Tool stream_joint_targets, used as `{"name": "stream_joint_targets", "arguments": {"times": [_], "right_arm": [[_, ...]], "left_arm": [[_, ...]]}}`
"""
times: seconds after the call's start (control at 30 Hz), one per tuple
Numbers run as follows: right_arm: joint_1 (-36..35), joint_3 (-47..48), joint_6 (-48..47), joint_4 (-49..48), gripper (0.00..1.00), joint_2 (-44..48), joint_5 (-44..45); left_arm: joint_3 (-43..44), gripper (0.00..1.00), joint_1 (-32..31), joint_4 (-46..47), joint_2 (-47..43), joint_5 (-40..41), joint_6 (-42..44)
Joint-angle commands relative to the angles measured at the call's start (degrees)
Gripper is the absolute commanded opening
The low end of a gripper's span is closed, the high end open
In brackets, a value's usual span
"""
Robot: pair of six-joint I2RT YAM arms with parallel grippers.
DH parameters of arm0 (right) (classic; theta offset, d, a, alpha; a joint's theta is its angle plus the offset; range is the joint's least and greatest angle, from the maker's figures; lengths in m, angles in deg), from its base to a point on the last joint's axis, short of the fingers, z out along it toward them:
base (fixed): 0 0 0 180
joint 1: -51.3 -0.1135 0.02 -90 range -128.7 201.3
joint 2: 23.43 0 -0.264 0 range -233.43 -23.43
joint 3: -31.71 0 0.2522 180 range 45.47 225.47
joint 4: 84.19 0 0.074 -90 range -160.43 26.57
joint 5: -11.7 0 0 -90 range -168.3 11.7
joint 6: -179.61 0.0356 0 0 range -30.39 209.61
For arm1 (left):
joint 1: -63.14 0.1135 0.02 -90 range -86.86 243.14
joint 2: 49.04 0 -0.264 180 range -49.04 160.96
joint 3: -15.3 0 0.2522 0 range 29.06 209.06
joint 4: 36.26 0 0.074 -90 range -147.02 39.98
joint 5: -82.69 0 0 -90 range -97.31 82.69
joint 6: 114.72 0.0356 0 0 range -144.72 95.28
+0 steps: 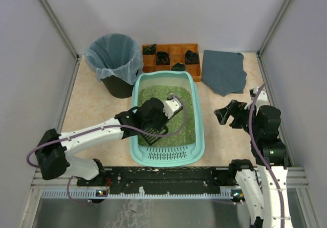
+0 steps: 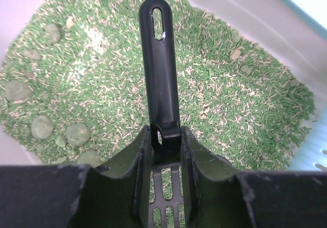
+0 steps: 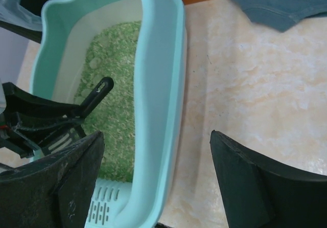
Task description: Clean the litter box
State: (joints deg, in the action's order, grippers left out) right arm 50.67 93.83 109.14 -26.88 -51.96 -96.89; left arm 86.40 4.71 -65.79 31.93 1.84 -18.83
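The left gripper (image 2: 166, 136), clamped on the neck of a black scoop (image 2: 158, 59), hangs over the litter box (image 1: 200, 131), which sits mid-worktop with its slotted lip toward the near edge. From my console the grip looks narrow. The fingers pinch only the joint where the handle meets the slotted head, so I judge that a loaded scoop could twist or slide in the gripper. The bin (image 1: 97, 64) stands at the far-left corner, touching or just beside the box's far-left corner. Any lift toward it must clear the box's rim and then the bag's edge. A tilt or a knock on the way would scatter pellets across the worktop, and a scoop dragged hard into the wall could shove the whole box. The box holds green litter (image 1: 153, 94), with rounded clumps (image 2: 77, 133) lying among the pellets. The bin is lined with a clear bag, and I can make out no waste in it. At the far edge an orange tray (image 1: 176, 49) carries small black items in several of its compartments, though I cannot tell what they are. A blue-grey cloth (image 1: 225, 72) lies toward the far-right corner. The right gripper (image 1: 231, 114) hovers over bare worktop right of the box, fingers apart, holding nothing.
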Motion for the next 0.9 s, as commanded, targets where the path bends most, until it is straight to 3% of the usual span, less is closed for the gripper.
{"name": "stream_joint_targets", "arguments": {"times": [0.0, 0.2, 0.4, 0.67, 0.87], "right_arm": [[-0.34, 0.75, 6.00, -9.18, 0.85, 0.44, -5.80], [-0.34, 0.57, 14.96, -18.56, 0.88, -3.10, -15.86], [-0.28, -2.61, 24.74, -34.34, 0.90, -4.97, -20.80], [-2.89, -3.24, 25.60, -39.53, 0.84, -10.05, -17.75], [-11.97, 0.38, 23.16, -39.25, 0.79, -15.56, -11.31]], "left_arm": [[-4.58, 0.00, 1.21, 9.29, -8.05, -3.49, 3.31], [-7.76, 0.00, 1.72, 18.27, -13.01, -10.27, 9.18], [-6.44, 0.00, 3.50, 24.32, -11.11, -13.64, 10.28], [-5.50, 0.00, 13.20, 28.79, -8.83, -33.41, 6.01], [-8.63, 0.00, 13.66, 32.52, -11.42, -37.95, 7.65]]}}
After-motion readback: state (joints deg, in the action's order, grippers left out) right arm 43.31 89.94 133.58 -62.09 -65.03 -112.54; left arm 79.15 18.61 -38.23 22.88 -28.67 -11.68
